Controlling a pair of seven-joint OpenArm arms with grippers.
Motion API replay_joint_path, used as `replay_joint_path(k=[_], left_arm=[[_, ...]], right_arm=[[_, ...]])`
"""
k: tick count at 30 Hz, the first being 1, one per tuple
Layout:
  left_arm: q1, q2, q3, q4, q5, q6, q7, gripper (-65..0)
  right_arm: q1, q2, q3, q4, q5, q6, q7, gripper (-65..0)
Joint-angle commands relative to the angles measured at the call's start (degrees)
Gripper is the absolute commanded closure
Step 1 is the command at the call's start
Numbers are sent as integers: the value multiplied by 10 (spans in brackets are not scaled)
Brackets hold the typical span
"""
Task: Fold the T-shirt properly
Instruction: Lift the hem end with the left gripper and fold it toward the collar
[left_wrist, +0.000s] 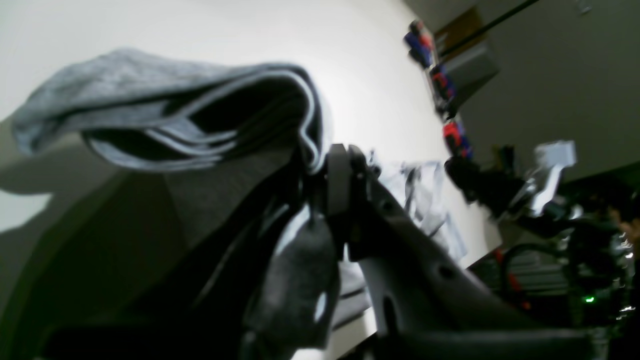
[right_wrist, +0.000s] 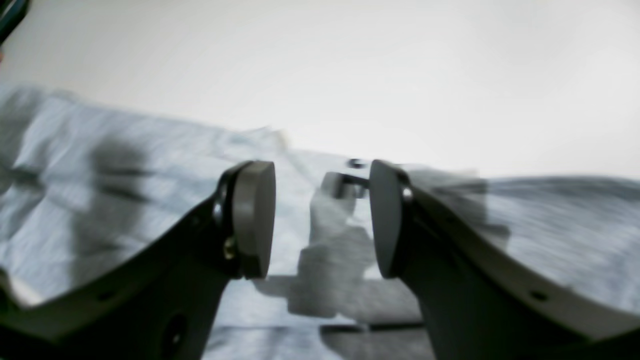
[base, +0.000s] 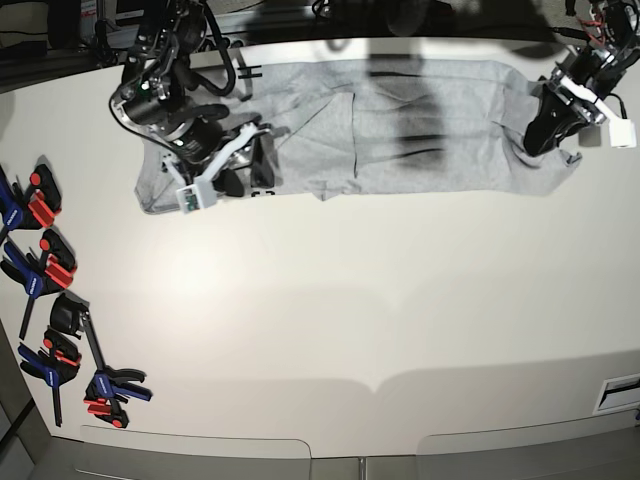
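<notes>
- A pale grey T-shirt (base: 400, 125) lay along the far edge of the white desk (base: 330, 320); its long axis ran side to side, parallel to that far edge; which end was the collar could not be told.
- The left gripper (base: 552, 128) stood at the shirt's end near the far right corner, jaws shut together on a bunch of the fabric; in the left wrist view the cloth hung lifted in several layers above the desk.
- The right gripper (right_wrist: 322, 220) hovered over the shirt's other end, toward the far left corner; its jaws stood apart and held nothing.
- The fold looked well under way; one end was raised, the body remained wrinkled and mostly flat; bringing the ends together and tidying seemed left to do.
- Several red-and-blue clamps (base: 45, 280) lay along the desk's left edge, well apart from the shirt.
</notes>
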Motion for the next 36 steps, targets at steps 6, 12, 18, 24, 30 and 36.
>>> replay_joint_path(k=[6,12,18,24,30,36], left_arm=[[2,-6,75,17,-19,-5,-9,0],[-20,9,176,17,17,-5,-15,0],[-49,23,258,17,62,-5,-20,0],[-61,30,309,17,102,-5,-44,0],[-62,31,330,17,106,-5,-45,0],[-62,56,330,17,181,-5,-72,0]], right_arm=[[5,3,73,11,15,-19,28,-286],[5,8,104,11,15,-23,30,-286],[5,8,104,11,15,-23,30,-286],[5,8,104,11,15,-23,30,-286],[5,8,104,11,16,-23,31,-286],[5,8,103,11,20,-23,32,-286]])
